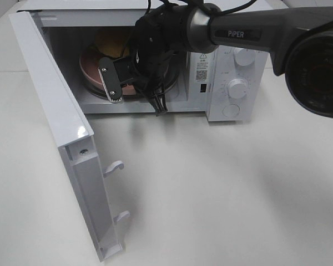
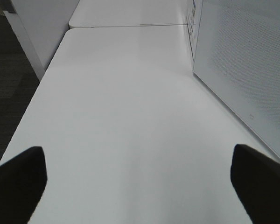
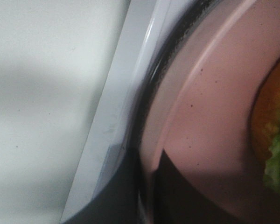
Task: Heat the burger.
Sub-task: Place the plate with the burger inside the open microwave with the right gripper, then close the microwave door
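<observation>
Inside the microwave (image 1: 222, 83), right hand (image 3: 148, 191) clamps the pink plate (image 3: 200, 116).

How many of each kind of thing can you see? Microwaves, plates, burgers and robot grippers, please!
White box-shaped microwave oven: 1
Round pink plate: 1
Small brown-bun burger with green lettuce: 1
Black robot grippers: 2 (left gripper, right gripper)
Total: 5

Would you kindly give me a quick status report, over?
Left gripper open above table. Right gripper shut on pink plate rim. Burger on plate inside microwave, door open.
</observation>
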